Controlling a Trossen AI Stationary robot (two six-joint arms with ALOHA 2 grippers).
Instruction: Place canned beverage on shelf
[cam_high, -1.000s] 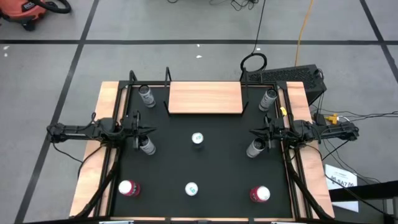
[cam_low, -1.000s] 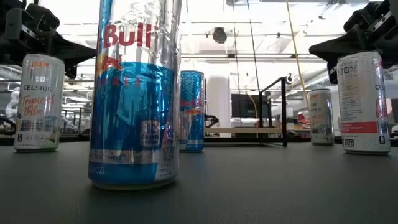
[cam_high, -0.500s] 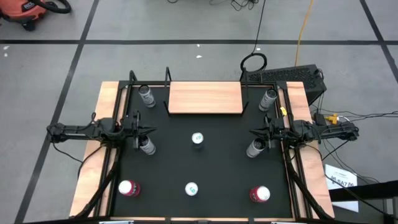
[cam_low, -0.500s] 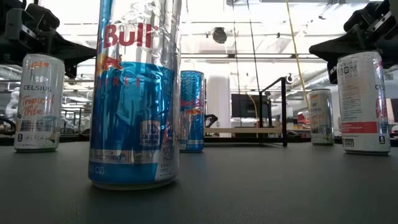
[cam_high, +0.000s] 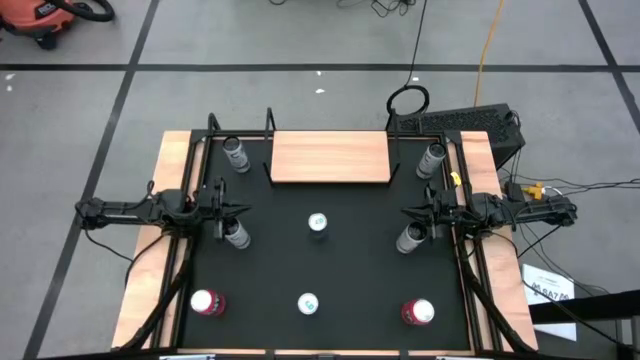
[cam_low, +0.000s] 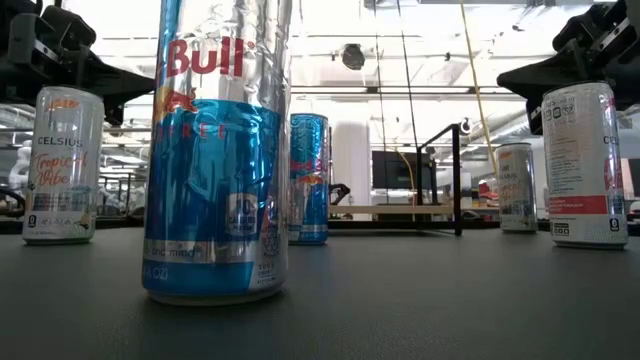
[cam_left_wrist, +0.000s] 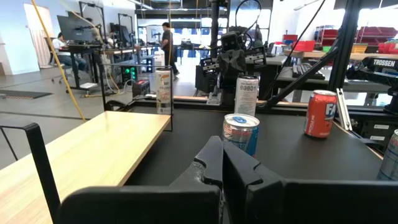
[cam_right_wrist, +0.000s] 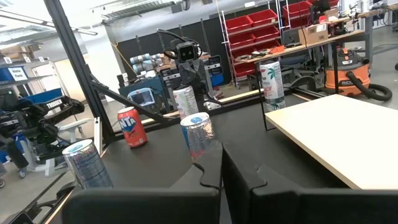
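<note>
Low view: nearest can was cut off by the top edge, lid unseen, and it hid part of the blue can behind it. Left gripper and right gripper showed only as dark masses at the upper corners there, jaws in frame. Shelf was edge-on, a thin strip. Both wrist views: arm body was cut at the bottom edge. High view: can labels were too small to read. Can beside left jaws was partly hidden by the gripper.
</note>
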